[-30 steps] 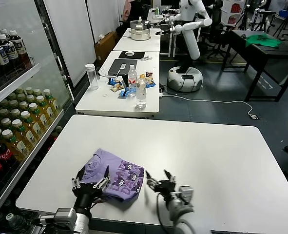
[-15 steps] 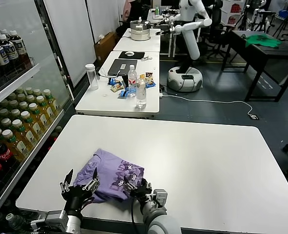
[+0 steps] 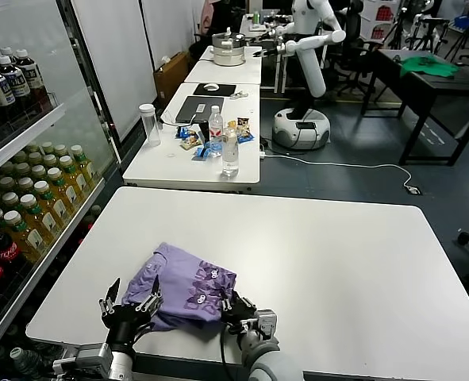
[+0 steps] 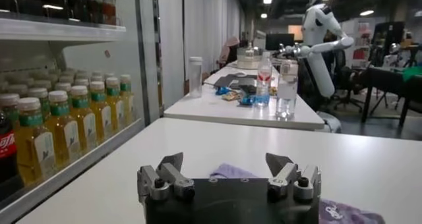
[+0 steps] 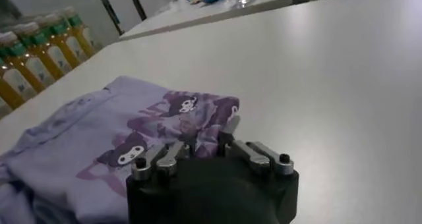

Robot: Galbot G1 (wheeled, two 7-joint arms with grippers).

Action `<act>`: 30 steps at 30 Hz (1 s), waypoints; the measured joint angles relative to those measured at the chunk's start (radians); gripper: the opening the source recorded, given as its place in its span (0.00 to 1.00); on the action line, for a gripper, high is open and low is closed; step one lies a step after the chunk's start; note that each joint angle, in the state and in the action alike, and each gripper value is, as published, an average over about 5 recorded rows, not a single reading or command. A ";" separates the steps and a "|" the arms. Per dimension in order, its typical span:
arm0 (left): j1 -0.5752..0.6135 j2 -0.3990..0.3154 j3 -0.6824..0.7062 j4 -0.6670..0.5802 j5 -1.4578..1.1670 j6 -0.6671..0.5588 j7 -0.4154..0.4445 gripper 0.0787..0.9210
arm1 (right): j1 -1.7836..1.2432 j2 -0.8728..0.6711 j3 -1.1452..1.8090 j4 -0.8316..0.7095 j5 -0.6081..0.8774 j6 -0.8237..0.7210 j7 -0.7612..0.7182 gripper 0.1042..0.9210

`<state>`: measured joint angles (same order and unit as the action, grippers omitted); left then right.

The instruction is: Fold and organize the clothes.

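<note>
The lavender T-shirt [image 3: 188, 284] lies roughly folded on the white table [image 3: 321, 254] near its front left, with the dark cartoon print facing up. My left gripper [image 3: 129, 302] is open at the shirt's near-left edge and holds nothing. In the left wrist view its fingers [image 4: 170, 165] stand wide apart, with the shirt [image 4: 232, 170] just beyond them. My right gripper [image 3: 233, 304] is at the shirt's near-right edge. In the right wrist view it [image 5: 208, 138] is pinched on a fold of the printed fabric [image 5: 138, 133].
Shelves of drink bottles [image 3: 28, 214] run along the table's left side. A second white table [image 3: 194, 151] with bottles and a laptop stands beyond the far edge. A white robot [image 3: 309, 48] stands further back.
My left gripper drew back from on top of the shirt to its near-left edge. My right gripper moved left to the shirt's near-right edge and closed on the fabric.
</note>
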<state>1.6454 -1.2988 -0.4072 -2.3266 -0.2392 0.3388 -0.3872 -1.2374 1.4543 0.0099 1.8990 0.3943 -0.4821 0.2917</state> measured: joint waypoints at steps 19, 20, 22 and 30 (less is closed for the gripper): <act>-0.018 -0.001 0.030 0.024 -0.007 0.000 0.000 0.88 | 0.167 -0.293 0.201 -0.090 -0.213 0.028 -0.291 0.01; -0.019 -0.002 0.031 0.025 -0.007 0.000 0.001 0.88 | 0.170 -0.310 0.216 -0.098 -0.223 0.037 -0.306 0.01; -0.021 -0.004 0.035 0.027 -0.006 -0.001 0.003 0.88 | 0.173 -0.338 0.245 -0.110 -0.242 0.055 -0.327 0.03; -0.029 -0.012 0.052 0.029 0.007 -0.009 0.018 0.88 | 0.135 -0.390 0.366 -0.108 -0.280 0.172 -0.327 0.28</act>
<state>1.6164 -1.3109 -0.3548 -2.2974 -0.2318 0.3301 -0.3695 -1.1025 1.0647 0.3758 1.7907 0.1139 -0.3105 -0.0351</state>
